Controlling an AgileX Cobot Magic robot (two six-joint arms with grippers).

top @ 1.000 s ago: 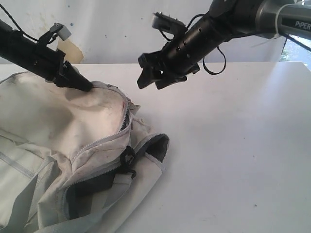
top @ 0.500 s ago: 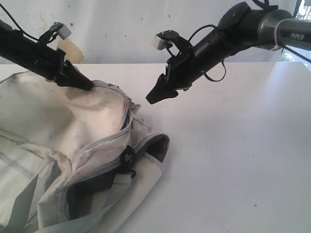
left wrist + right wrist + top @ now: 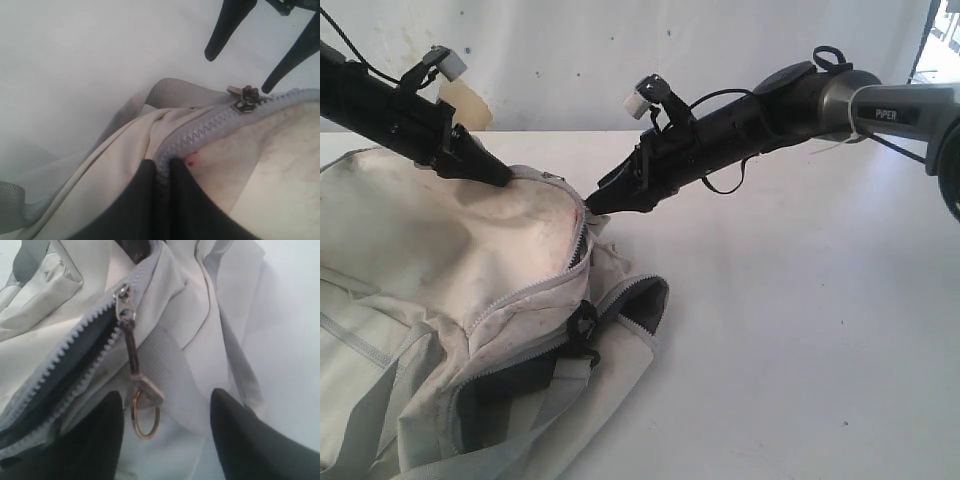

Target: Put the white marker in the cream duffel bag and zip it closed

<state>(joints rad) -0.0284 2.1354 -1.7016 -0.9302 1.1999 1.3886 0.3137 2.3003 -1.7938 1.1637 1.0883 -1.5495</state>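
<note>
While our right gripper [image 3: 166,399] stands spread, its dark fingers [image 3: 102,437] either side of the zipper pull [image 3: 133,357] and touching neither it nor the gold ring [image 3: 145,422] at its end, our left gripper [image 3: 162,167] is pinched tight on the grey zipper tape of the cream duffel bag [image 3: 440,250], near the top of the seam.

Between the two grippers the teeth look meshed. Past the slider [image 3: 122,295], on the right wrist's side, a dark gap shows that the main opening is not yet shut.

We find the white marker in none of the views. We judge it is probably inside the bag already, but we cannot confirm that. What is left, as we read it, is to close on the pull and draw the slider along the open stretch while the left gripper anchors the fabric. A lower pocket mouth [image 3: 630,300] also gapes in the exterior view; we cannot tell whether it matters.

For room, the bag lies on the left of the white table [image 3: 800,330], which is bare to the right of it and toward the camera. The wall [image 3: 570,60] stands beyond the table's back edge. The bag runs out of the picture at left and bottom, so the table's edges there are hidden. A black buckle [image 3: 583,325] and strap sit close to the zipper's lower run and could snag the pull.
</note>
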